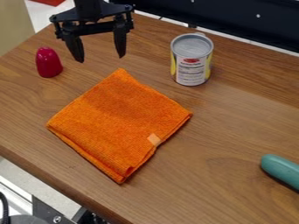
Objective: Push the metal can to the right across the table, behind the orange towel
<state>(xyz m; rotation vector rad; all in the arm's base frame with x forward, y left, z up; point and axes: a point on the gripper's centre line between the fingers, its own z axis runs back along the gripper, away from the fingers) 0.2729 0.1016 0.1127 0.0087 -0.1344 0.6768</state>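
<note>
In the camera view, an orange cloth (116, 118) lies folded on the wooden table (222, 175), with its 4 corners near 12, 3, 6 and 9 o'clock. A small pale tag (154, 139) sits near its edge at 4 o'clock. Seen from the middle of the cloth, the black gripper (101, 58) hangs near 12 o'clock, just beyond the top corner. Its 2 fingers are spread wide apart, and there is nothing held between them. How high the fingertips are over the wood, I cannot tell.

Also from the cloth, a glossy crimson dome-shaped piece (48, 63) stands at 11 o'clock, and a tin can (191, 65) with white and yellow label stands upright between 1 and 2 o'clock. Near 4 o'clock, well apart, a teal rounded object (281, 170) is cut by the picture's border.

The cloth should be light and soft, probably microfibre, so it will bend and hang down when it is lifted. It is not fragile, and its rough weave should give good grip, not slippery. The corner at 12 o'clock, nearest to the gripper, seems the best place for pinching; all layers should be caught together, otherwise the folds may open.
</note>
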